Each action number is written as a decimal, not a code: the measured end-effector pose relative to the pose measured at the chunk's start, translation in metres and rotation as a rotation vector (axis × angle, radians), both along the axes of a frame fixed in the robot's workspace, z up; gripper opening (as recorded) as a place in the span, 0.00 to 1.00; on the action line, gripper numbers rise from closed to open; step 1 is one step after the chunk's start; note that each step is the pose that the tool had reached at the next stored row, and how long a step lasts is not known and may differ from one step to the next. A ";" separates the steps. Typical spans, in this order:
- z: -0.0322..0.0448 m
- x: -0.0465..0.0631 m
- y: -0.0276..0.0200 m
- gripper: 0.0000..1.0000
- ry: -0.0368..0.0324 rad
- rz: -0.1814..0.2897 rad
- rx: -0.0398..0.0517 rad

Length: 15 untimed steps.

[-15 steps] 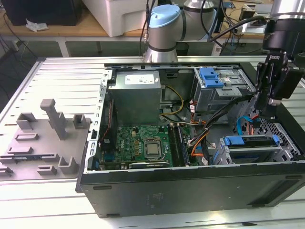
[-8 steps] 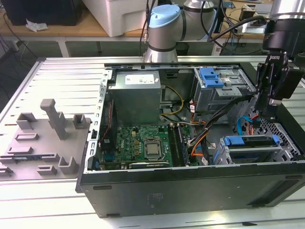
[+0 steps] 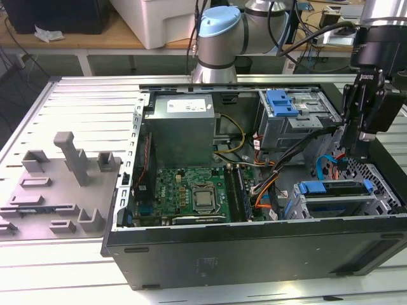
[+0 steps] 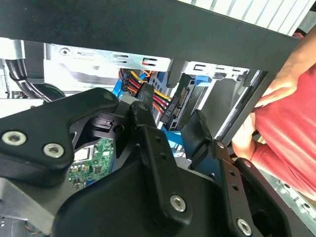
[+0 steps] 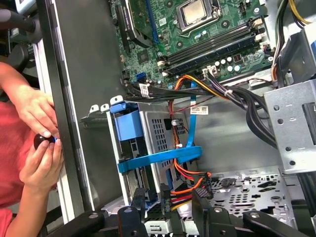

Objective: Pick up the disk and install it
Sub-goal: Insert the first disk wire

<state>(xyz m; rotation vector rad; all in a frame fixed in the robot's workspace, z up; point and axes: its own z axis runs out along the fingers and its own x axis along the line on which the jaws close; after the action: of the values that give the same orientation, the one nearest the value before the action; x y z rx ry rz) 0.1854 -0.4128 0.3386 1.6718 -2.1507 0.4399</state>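
The disk (image 3: 336, 204) lies in the drive cage at the front corner of the open computer case, on the exterior view's right. Its blue carrier bracket (image 3: 331, 188) faces up. In the first wrist view the disk (image 5: 143, 148) sits inside the perforated silver cage (image 5: 160, 131), with orange, red and blue cables running to its end. My gripper (image 3: 356, 149) hangs just above and behind that cage, inside the case. It is open, with the fingers (image 5: 134, 217) apart, holding nothing. In the second wrist view the gripper (image 4: 173, 133) points at the cable connectors (image 4: 173, 106).
A person's hands (image 5: 37, 143) hold a small dark object outside the case's black side wall (image 5: 74, 98), away from my gripper, with a red garment (image 4: 291, 128) behind. The case also holds the grey power supply (image 3: 181, 127), motherboard (image 3: 197, 190) and an upper cage with a blue clip (image 3: 283, 101). A grey fixture (image 3: 63, 184) sits outside.
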 end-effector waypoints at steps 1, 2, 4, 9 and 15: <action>-0.0001 0.000 -0.0005 0.51 0.0000 0.000 0.0000; -0.0002 0.000 -0.0006 0.51 0.0000 0.000 0.0001; -0.0007 0.000 -0.0010 0.51 -0.0001 0.000 -0.0003; -0.0011 0.000 -0.0009 0.51 0.0000 0.000 -0.0001; -0.0011 0.000 -0.0009 0.36 0.0000 0.000 -0.0001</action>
<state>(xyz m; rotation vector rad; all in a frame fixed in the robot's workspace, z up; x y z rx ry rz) 0.1850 -0.4138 0.3374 1.6718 -2.1506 0.4399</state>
